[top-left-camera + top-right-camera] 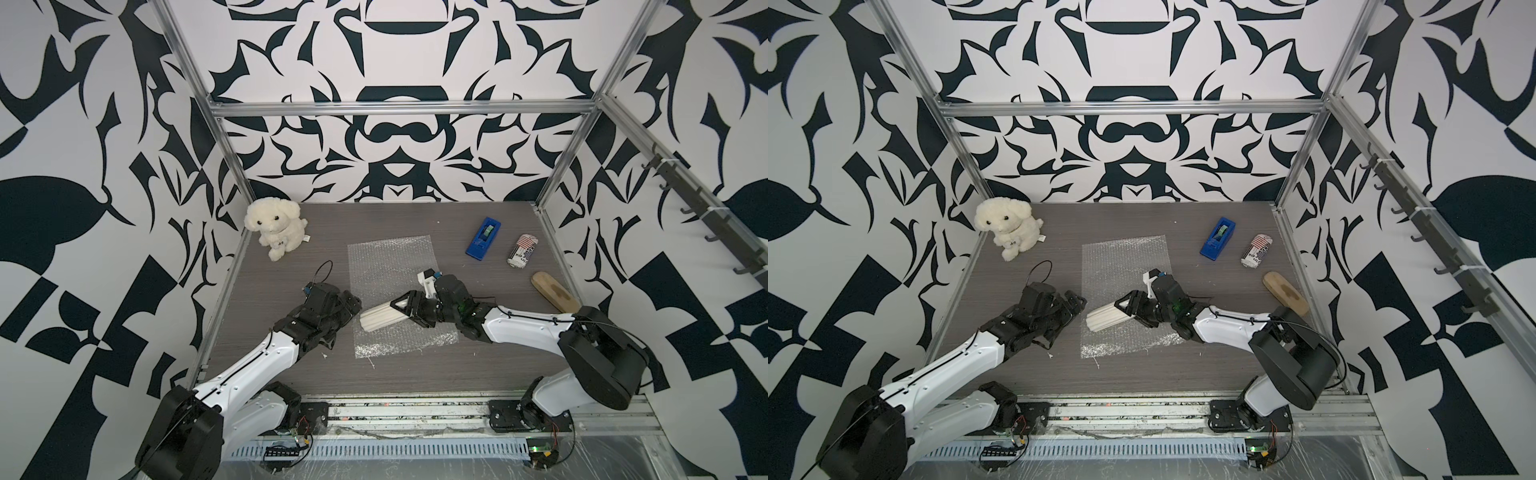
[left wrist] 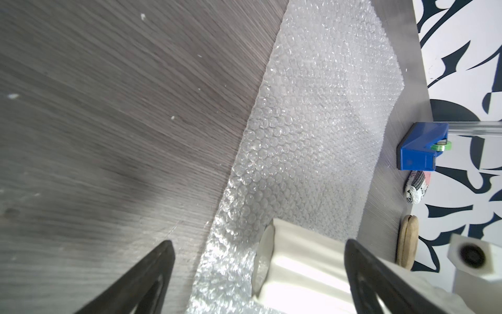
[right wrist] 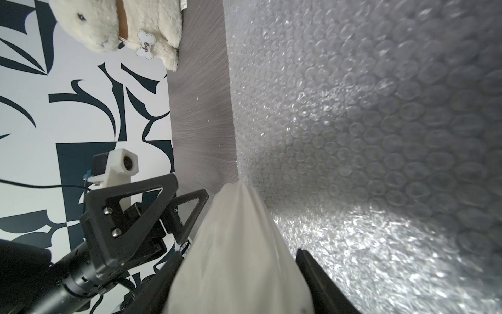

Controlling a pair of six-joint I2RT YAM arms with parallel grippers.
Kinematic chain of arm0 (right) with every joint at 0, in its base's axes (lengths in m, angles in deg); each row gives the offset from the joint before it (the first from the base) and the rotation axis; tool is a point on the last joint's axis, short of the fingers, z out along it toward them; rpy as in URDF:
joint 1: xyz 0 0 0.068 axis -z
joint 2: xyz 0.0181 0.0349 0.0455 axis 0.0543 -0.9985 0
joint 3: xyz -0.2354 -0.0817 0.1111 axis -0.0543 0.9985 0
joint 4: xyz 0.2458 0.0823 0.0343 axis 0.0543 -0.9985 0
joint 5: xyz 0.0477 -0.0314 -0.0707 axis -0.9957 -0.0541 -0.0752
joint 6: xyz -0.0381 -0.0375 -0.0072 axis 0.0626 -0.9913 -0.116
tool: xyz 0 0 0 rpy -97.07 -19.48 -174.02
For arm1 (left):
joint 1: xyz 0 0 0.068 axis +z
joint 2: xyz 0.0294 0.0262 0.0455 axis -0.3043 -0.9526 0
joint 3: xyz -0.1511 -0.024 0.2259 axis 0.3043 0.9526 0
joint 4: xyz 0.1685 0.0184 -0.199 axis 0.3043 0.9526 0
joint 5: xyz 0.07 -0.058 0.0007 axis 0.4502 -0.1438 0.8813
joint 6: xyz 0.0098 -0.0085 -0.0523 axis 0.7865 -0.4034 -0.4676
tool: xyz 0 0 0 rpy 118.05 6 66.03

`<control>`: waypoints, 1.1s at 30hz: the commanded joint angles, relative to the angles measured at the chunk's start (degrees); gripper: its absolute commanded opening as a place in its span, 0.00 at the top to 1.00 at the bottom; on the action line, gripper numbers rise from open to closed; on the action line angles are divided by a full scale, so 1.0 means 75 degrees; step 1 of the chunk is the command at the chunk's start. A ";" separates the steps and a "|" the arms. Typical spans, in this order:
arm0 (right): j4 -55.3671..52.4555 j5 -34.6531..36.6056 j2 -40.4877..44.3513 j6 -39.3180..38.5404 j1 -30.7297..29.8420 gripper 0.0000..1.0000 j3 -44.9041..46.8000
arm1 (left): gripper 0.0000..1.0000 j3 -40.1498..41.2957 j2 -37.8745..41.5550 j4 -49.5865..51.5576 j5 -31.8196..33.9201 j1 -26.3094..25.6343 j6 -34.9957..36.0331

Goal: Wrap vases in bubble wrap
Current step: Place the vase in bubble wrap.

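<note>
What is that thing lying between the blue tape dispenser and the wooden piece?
A printed white can with red stripes lies between the blue tape dispenser and the wooden piece, as seen in both top views.

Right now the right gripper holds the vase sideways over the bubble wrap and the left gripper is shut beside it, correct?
No: the left gripper is open, jaws wide apart in the left wrist view. The right gripper does hold the vase sideways over the bubble wrap.
</note>
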 commanded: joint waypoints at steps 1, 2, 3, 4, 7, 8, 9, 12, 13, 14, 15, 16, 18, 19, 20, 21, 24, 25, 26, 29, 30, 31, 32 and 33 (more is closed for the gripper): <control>0.1222 -0.0497 0.0078 0.0152 0.0127 0.44 0.0080 | 0.00 0.0223 0.0147 0.0168 -0.0175 -0.0012 -0.0099; 0.1212 -0.0529 0.0038 0.0103 0.0153 0.42 0.0092 | 0.01 0.0238 0.0164 0.0159 -0.0229 -0.0020 -0.0093; 0.1185 -0.0547 -0.0007 0.0067 0.0183 0.40 0.0110 | 0.00 0.0244 0.0177 0.0153 -0.0288 -0.0024 -0.0083; 0.1168 -0.0560 -0.0036 0.0050 0.0213 0.37 0.0144 | 0.00 0.0240 0.0197 0.0141 -0.0352 -0.0031 -0.0063; 0.1022 -0.0607 -0.0077 -0.0078 0.0344 0.30 0.0237 | 0.00 0.0228 0.0329 0.0124 -0.0474 -0.0117 -0.0010; 0.0954 -0.0595 -0.0077 -0.0111 0.0389 0.28 0.0269 | 0.00 0.0225 0.0392 0.0091 -0.0495 -0.0158 -0.0001; 0.0885 -0.0564 -0.0078 -0.0134 0.0450 0.26 0.0307 | 0.01 0.0234 0.0486 0.0046 -0.0536 -0.0220 0.0014; 0.0683 -0.0536 -0.0128 -0.0211 0.0585 0.20 0.0362 | 0.01 0.0227 0.0655 -0.0182 -0.0758 -0.0424 0.0072; 0.0634 -0.0536 -0.0157 -0.0231 0.0622 0.19 0.0361 | 0.01 0.0195 0.0689 -0.0187 -0.0821 -0.0524 0.0072; 0.0593 -0.0525 -0.0170 -0.0272 0.0644 0.18 0.0372 | 0.01 0.0170 0.0706 -0.0204 -0.0849 -0.0619 0.0078; 0.0537 -0.0525 -0.0190 -0.0309 0.0670 0.17 0.0362 | 0.01 0.0149 0.0705 -0.0241 -0.0877 -0.0749 0.0083; 0.0458 -0.0504 -0.0206 -0.0345 0.0688 0.16 0.0362 | 0.01 0.0123 0.0687 -0.0284 -0.0882 -0.0877 0.0081; 0.0373 -0.0490 -0.0227 -0.0414 0.0745 0.15 0.0373 | 0.01 0.0108 0.0592 -0.0449 -0.0850 -0.1120 0.0052; 0.0375 -0.0501 -0.0230 -0.0435 0.0767 0.15 0.0395 | 0.02 0.0110 0.0496 -0.0592 -0.0851 -0.1229 0.0075; 0.0348 -0.0513 -0.0231 -0.0470 0.0798 0.15 0.0406 | 0.02 0.0090 0.0375 -0.0642 -0.0845 -0.1277 0.0091; 0.0241 -0.0474 -0.0231 -0.0520 0.0822 0.15 0.0397 | 0.02 0.0027 0.0226 -0.0616 -0.0809 -0.1291 0.0093; -0.0304 -0.0336 -0.0236 -0.0725 0.0893 0.17 0.0315 | 0.01 -0.0240 -0.0124 -0.0273 -0.0325 -0.1299 0.0029; -0.0571 -0.0299 -0.0202 -0.0793 0.0916 0.18 0.0276 | 0.01 -0.0343 -0.0210 -0.0163 -0.0175 -0.1291 -0.0001; -0.0820 -0.0275 -0.0146 -0.0921 0.0923 0.19 0.0231 | 0.01 -0.0421 -0.0283 -0.0081 -0.0073 -0.1291 0.0009; -0.1856 -0.0115 0.0271 -0.1789 0.0908 0.20 0.0000 | 0.01 -0.0754 -0.0440 0.0346 0.0440 -0.1291 0.0121; -0.2126 -0.0141 0.0564 -0.2299 0.0896 0.21 -0.0072 | 0.01 -0.0789 -0.0427 0.0477 0.0718 -0.1291 0.0112; -0.2578 -0.0040 0.0919 -0.2919 0.0894 0.22 -0.0222 | 0.01 -0.0796 -0.0393 0.0566 0.0952 -0.1281 0.0063; -0.3089 0.0158 0.1198 -0.3500 0.0895 0.22 -0.0446 | 0.02 -0.0798 -0.0339 0.0557 0.1072 -0.1280 0.0086; -0.3714 0.0517 0.1476 -0.4305 0.0901 0.21 -0.0816 | 0.03 -0.0783 -0.0290 0.0508 0.1185 -0.1280 0.0110</control>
